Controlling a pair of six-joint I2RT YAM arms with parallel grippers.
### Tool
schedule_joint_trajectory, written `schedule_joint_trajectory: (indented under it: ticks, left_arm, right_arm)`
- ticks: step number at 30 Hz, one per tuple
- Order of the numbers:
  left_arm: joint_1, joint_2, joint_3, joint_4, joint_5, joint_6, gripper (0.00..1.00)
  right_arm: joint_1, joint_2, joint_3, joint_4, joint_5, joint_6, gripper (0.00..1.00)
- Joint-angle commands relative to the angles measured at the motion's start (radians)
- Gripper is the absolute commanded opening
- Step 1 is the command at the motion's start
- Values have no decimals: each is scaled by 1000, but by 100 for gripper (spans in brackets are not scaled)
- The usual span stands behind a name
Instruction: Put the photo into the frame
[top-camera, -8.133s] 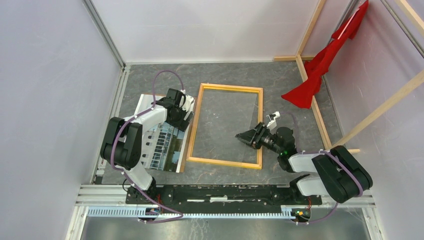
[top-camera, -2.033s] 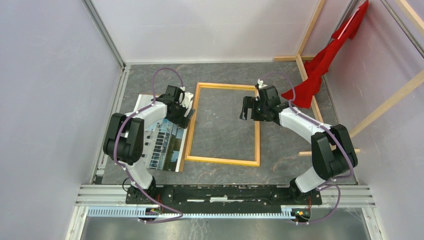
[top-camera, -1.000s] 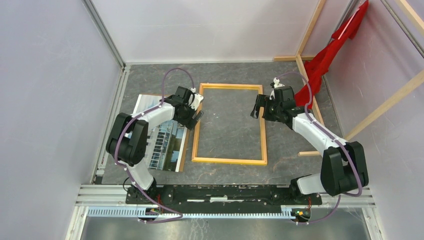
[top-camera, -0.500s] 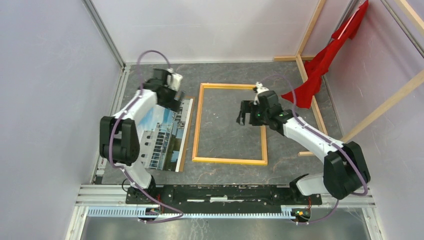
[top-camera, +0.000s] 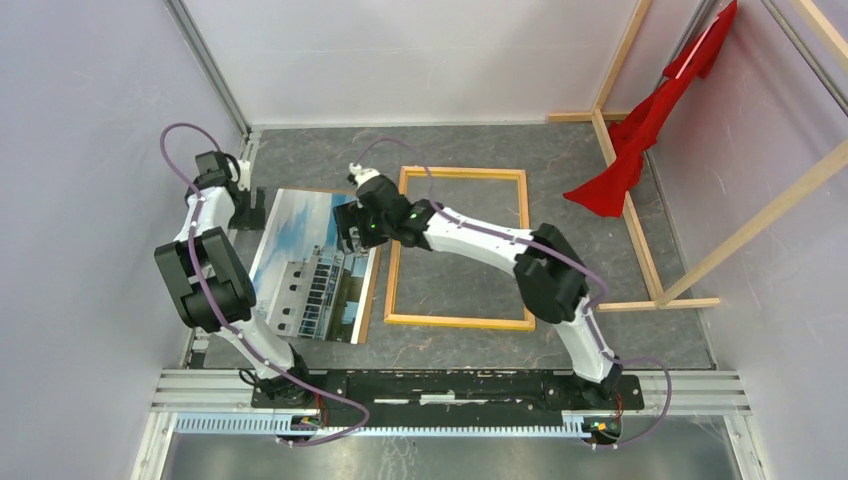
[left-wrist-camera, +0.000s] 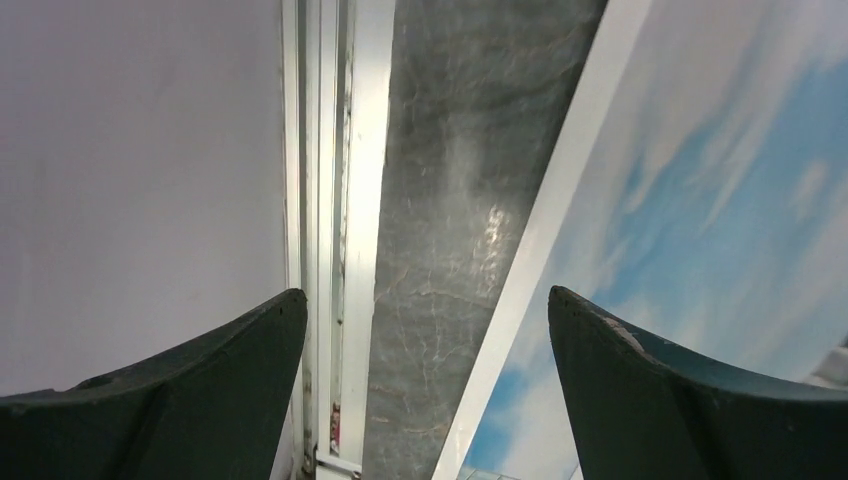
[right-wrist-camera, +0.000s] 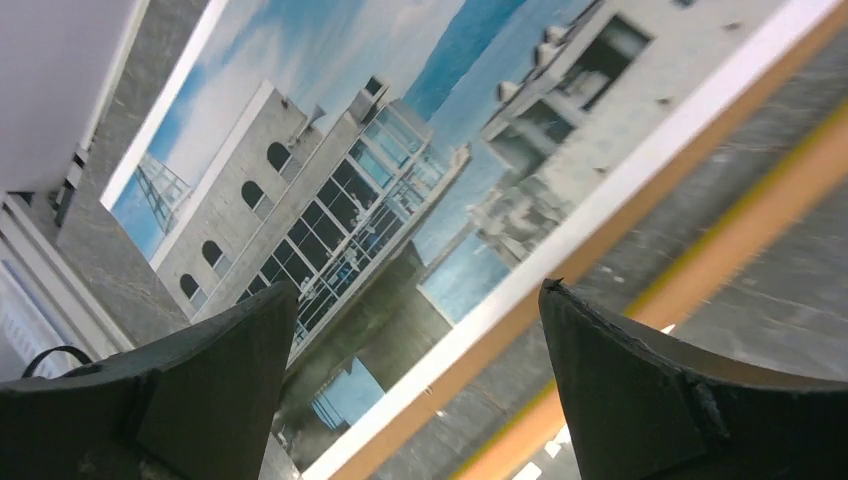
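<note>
The photo lies picture side up on the dark table, left of the frame, which lies flat with nothing inside it. My left gripper is open at the photo's far-left corner. In the left wrist view its jaws straddle the photo's white left border and bare table. My right gripper reaches across the frame's left rail. It hangs open over the photo's right edge, with the frame's yellow rail just beyond. Neither gripper holds anything.
A brown backing sheet peeks out under the photo's right edge. An aluminium rail and white wall run close along the left gripper. Bare wooden beams with a red cloth stand at the back right.
The left gripper has moved from the frame's left rail out to the photo's far-left corner. The right arm has swung left across the frame to the photo's right edge.
</note>
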Motion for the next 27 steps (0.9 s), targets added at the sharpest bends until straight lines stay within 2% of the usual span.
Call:
schedule_joint_trajectory:
  ticks: [1,6,15,27]
  left_arm:
    - [18,-28,-79,85,-94,57,95]
    - [42,-44,-131,148,-145,78,95]
    - [64,-7,-196,212,-151,98,95]
    - [61,-3,-233,242,-87,78,95]
  right_arm:
    - [31,124,139,-79,64,13,98]
    - [34,184,133,-63,105,41,98]
    - [32,199,74,-65,142,56,98]
    - [3,211,44,-128,186,64,98]
